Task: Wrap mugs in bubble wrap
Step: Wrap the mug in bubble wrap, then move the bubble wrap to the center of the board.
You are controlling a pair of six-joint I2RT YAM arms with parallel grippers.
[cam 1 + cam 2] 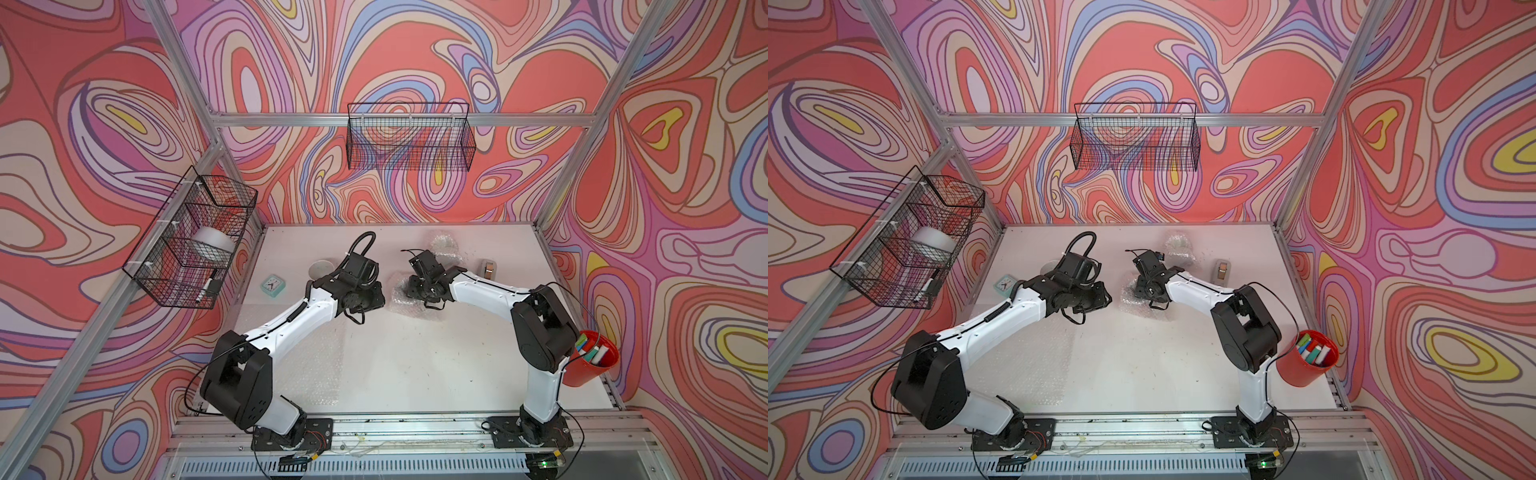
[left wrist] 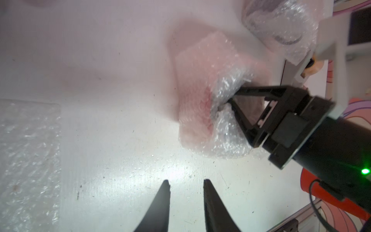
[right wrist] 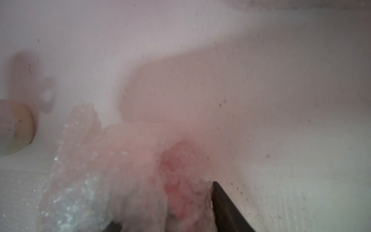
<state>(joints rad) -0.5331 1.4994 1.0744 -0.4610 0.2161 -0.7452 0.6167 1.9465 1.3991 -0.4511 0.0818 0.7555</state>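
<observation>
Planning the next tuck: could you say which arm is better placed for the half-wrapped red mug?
Probably right: right gripper pinches the bubble wrap on the red mug; left gripper hangs open, apart.

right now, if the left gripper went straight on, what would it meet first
The left gripper would probably meet the bubble-wrapped red mug that the right gripper holds; depth is unclear.

No legible text, apparently.

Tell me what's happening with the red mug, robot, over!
Left gripper open, empty. Right gripper pushed into bubble wrap around red mug, grip unclear. Another wrapped bundle close by, not touching.
</observation>
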